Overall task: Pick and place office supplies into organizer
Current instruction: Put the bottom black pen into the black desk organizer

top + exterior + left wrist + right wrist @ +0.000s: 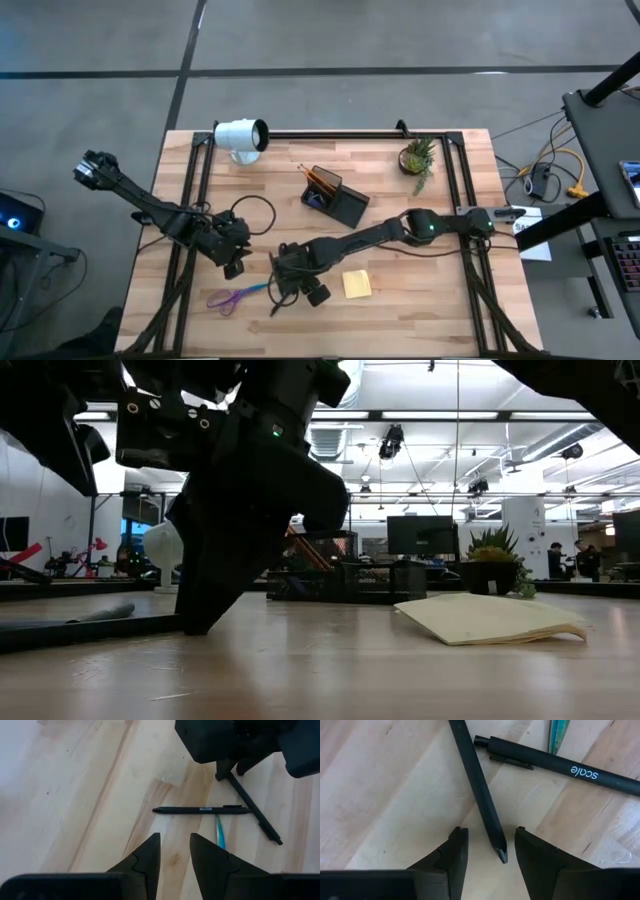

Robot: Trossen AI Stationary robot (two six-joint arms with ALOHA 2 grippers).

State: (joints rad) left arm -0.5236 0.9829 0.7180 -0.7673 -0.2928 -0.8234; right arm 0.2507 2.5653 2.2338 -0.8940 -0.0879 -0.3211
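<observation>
Scissors (232,297) half-hidden under arm

On the table (420,300), the lamp (240,136) lies at the upper left of the high view and the potted plant (418,157) at the upper right, well apart. Between them, nearer the centre, stands the organizer (337,197), with pencils (320,178) in its taller section. The sticky-note pad (357,284) lies below the organizer, toward the lower centre. The scissors (236,296) lie at the lower left. The left pincer (235,262) is just above the scissors; the right pincer (290,290) is between scissors and pad. In the right wrist view, two pens lie close together, the plain pen's (478,785) tip between the pincer's fingers (445,857), the lettered pen (560,765) beyond it.
</observation>
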